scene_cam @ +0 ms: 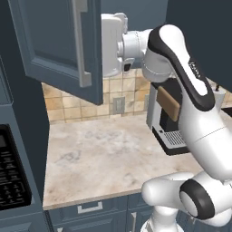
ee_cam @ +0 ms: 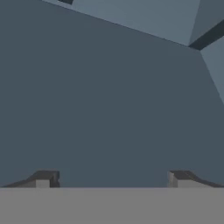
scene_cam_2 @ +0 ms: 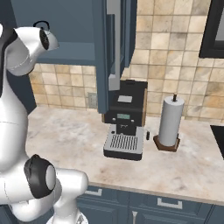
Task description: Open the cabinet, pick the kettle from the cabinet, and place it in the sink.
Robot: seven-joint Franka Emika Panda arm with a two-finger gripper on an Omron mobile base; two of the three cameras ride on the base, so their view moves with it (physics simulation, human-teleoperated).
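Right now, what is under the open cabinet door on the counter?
Under the cabinet door lies bare marble counter. The coffee machine stands beside it. The cabinet's inside is hidden by the door and the arm.

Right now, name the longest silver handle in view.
The vertical bar handle on the open cabinet door; the drawer handles under the counter are far shorter.
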